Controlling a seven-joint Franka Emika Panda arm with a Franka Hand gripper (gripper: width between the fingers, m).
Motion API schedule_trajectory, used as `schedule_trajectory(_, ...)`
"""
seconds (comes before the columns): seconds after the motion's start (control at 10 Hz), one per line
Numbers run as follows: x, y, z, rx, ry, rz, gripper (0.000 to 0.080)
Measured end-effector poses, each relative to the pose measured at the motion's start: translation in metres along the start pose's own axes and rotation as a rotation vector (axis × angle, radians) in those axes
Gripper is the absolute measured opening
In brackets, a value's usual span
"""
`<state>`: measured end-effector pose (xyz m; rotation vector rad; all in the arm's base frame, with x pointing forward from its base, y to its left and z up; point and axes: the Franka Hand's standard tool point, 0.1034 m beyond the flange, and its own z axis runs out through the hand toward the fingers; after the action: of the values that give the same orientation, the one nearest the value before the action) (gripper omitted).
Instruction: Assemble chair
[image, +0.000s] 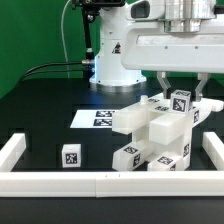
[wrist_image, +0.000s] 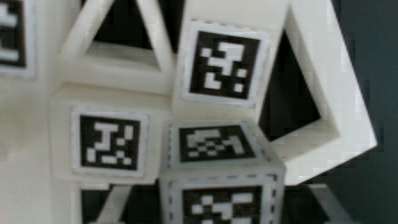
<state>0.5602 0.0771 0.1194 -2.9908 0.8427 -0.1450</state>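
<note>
Our gripper straddles the top tagged block of the part-built chair, near the border rail; the jaws grip it

Exterior wide; wrist close; both on chair

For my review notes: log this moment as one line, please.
gripper astride top piece, gripping it | loose block apart | chair unfinished

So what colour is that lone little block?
White block, black-and-white tag; exterior view shows it best.
</note>
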Motion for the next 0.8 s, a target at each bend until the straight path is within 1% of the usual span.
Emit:
schedule_trajectory(0.1,0.0000,0.0000,0.0000,0.000,0.000,0.042,0.0281)
schedule_trajectory(0.3,0.0004,-0.0005,-0.0005,0.001,-0.001,0.229,0.0281)
schedule_trajectory(0.5,0.0006,0.0001,-0.0002,0.008,-0.006,0.488,0.0281)
schedule_trajectory(0.6,0.0001,0.0000,0.0000,0.008,-0.007,0.588,0.0281)
schedule_trajectory(0.7,-0.0005,-0.0007,0.0001,0.008,-0.008,0.666,0.0281)
schedule_trajectory(0.8,-0.0007,-0.0009,0.0003,0.007,-0.008,0.671,0.0281)
